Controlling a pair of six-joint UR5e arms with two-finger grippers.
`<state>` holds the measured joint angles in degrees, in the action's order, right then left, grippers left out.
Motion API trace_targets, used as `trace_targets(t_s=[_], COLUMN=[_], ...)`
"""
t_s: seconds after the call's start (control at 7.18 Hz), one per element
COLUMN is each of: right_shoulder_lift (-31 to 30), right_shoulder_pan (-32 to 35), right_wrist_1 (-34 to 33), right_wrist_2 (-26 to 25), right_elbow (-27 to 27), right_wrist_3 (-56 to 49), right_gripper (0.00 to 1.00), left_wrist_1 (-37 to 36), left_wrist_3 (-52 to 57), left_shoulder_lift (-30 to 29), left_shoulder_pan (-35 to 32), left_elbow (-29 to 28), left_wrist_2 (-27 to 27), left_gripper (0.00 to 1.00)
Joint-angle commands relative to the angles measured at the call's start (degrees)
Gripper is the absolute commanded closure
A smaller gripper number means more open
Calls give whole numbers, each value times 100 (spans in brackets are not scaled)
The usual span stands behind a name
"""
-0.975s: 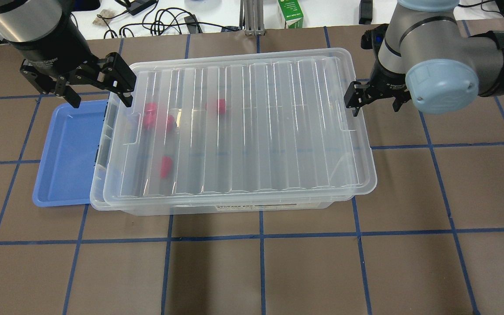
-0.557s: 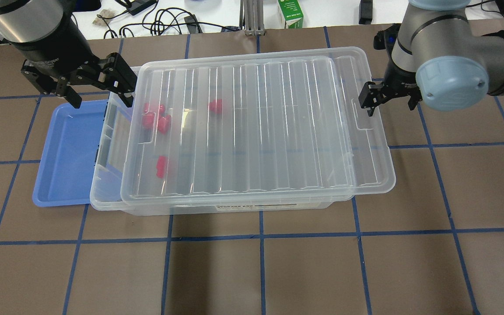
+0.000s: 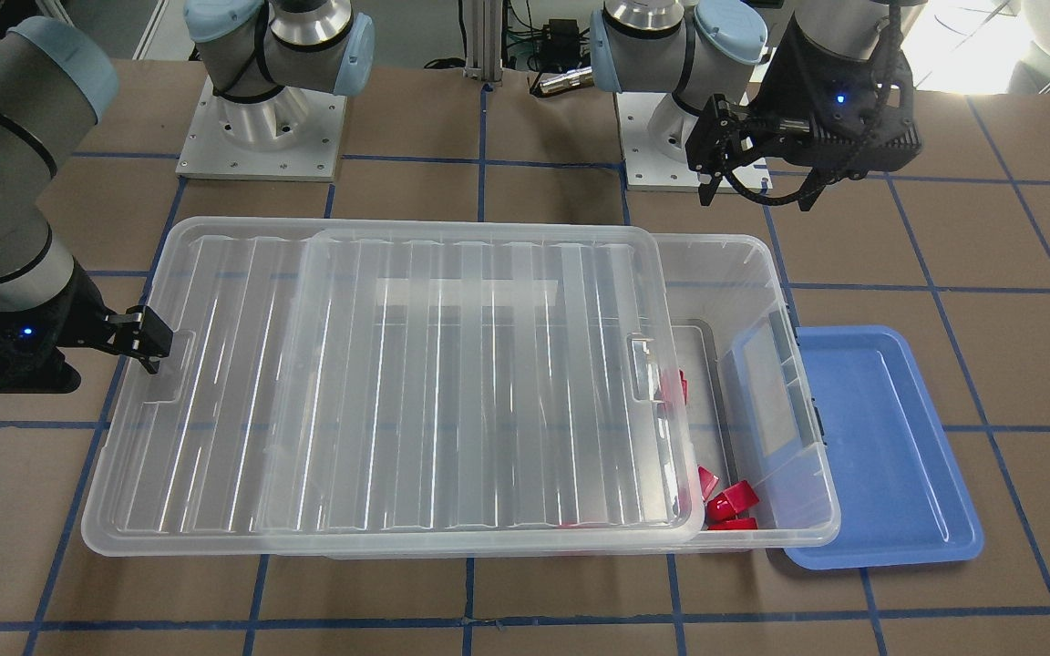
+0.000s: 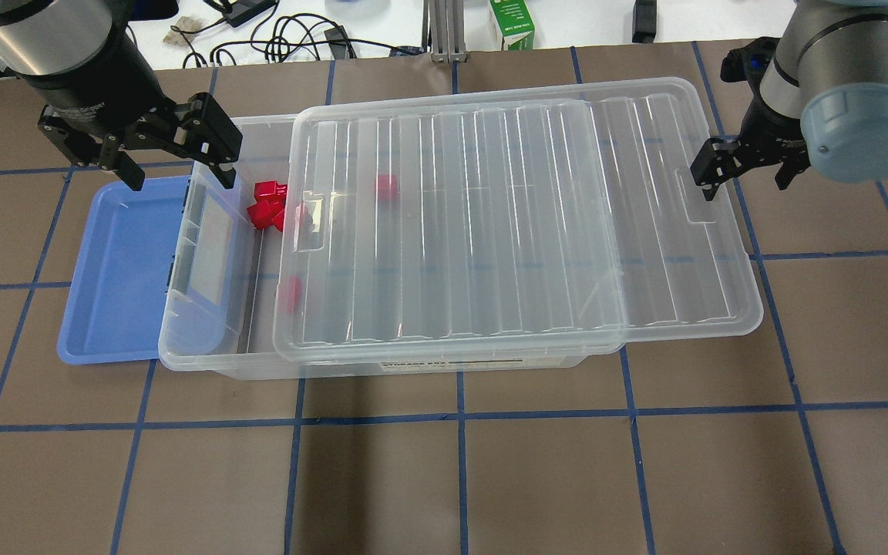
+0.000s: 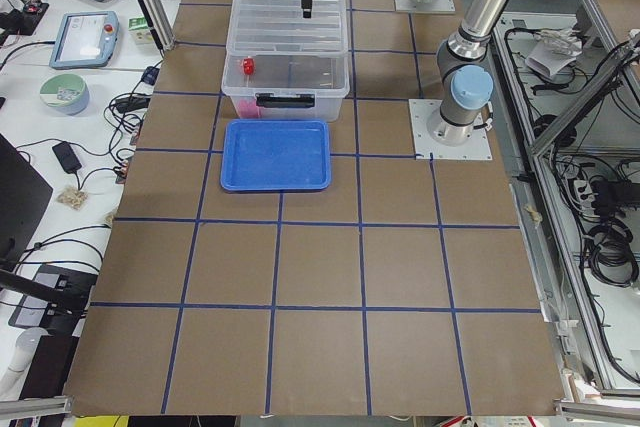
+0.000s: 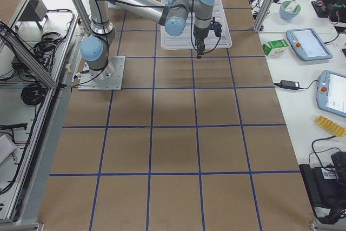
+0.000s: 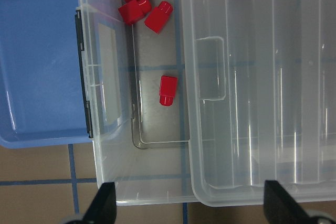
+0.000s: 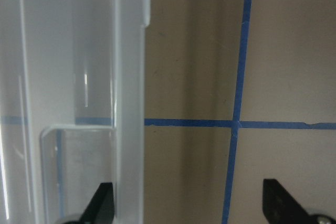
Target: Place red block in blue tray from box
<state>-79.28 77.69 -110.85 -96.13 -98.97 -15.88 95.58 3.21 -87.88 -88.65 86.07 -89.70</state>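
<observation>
The lid (image 4: 490, 231) is shown drawn partway off the box (image 4: 199, 254) toward the table's right edge. It appears to be hooked at its handle notch by one finger of the right gripper (image 4: 746, 181), whose fingers are spread wide and clamp nothing.

High over the box's uncovered left end, the left gripper (image 4: 174, 162) is held fully open and empty. In its wrist view a lone red block (image 7: 168, 90) is seen on the box floor, clear of the lid's edge and below the fingers, between the lines of the two. Its long axis is laid along the box's short side, which is judged to be crosswise to the line on which the fingers close. The left arm is plainly the nearer one.

Three other red blocks (image 7: 137, 2) are bunched toward the box's far-left corner, and a fifth block (image 4: 387, 187) is covered by the lid. The blue tray (image 4: 116, 262) is set just beside the box's left end and is bare of blocks.

A second ago the lid was already slid slightly rightward on the box with every block covered. Since then the lid and the right gripper have been shifted rightward together, while the left gripper has been kept in place.
</observation>
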Motion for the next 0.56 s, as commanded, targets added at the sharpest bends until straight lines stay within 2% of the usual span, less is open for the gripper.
trace_targets(t_s=[0.0, 0.42], right_shoulder_lift=[0, 0], right_shoulder_pan=[-227, -342], right_wrist_1=[-59, -68], right_wrist_2=[7, -11], right_elbow=[1, 1], right_wrist_3=[-344, -477], right_gripper=[0, 0], left_wrist_1=[4, 4], left_wrist_3=[4, 13], left_shoulder_lift=[25, 60], left_shoulder_pan=[-3, -12], left_elbow=[-2, -2], left_wrist_2=[-12, -30], left_gripper=[0, 0])
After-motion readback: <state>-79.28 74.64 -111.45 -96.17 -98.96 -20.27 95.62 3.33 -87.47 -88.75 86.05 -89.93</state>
